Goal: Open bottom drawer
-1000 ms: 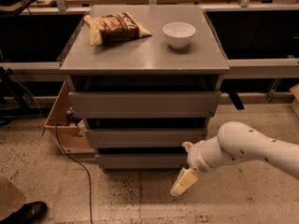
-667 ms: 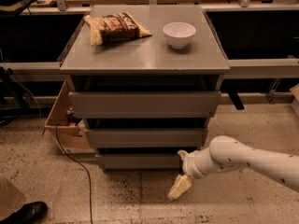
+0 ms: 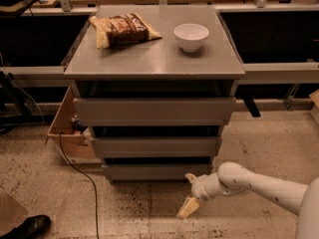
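Observation:
The bottom drawer (image 3: 157,172) is the lowest and narrowest grey slab front of the cabinet, with no handle. It sits under the two wider fronts, with a dark gap above it. My gripper (image 3: 189,193) reaches in from the right on a white arm. It hangs just in front of and below the drawer's right end, near the floor. One cream fingertip (image 3: 186,208) points down to the floor and a second (image 3: 190,177) sits close to the drawer's lower right corner.
On the cabinet top (image 3: 154,59) lie a chip bag (image 3: 122,30) and a white bowl (image 3: 191,36). An open cardboard box (image 3: 70,128) stands at the cabinet's left, with a black cable (image 3: 82,176) on the floor. A shoe (image 3: 30,226) shows at the bottom left.
The arm has moved left and lower, bringing the gripper closer to the bottom drawer's right end. The drawer has not moved.

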Available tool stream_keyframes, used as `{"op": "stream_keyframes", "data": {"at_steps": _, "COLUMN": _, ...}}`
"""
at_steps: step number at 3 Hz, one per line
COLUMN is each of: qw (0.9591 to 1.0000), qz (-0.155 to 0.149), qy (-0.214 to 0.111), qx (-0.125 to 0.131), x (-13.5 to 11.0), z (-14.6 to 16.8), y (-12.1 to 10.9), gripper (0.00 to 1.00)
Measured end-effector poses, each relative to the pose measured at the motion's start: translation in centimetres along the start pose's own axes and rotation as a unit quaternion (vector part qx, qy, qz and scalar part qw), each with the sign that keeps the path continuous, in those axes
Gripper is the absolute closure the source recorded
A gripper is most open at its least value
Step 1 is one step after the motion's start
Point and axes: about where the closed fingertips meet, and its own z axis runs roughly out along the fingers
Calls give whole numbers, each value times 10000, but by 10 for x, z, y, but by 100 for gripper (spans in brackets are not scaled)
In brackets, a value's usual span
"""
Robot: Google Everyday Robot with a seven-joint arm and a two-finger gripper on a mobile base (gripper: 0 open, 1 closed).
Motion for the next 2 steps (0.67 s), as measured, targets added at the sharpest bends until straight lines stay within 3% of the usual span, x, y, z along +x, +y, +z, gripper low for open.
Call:
{"op": "stream_keyframes", "data": {"at_steps": 1, "qw": 10000, "qz": 10, "qy": -16, "qx": 15, "x": 2, "z": 2, "y": -1, "gripper": 0}}
{"op": "stream_keyframes", "data": {"at_steps": 2, "qw": 9995, "qz": 125, "qy": -214, "qx": 217, "x": 27, "z": 26, "y": -16, "gripper": 0}}
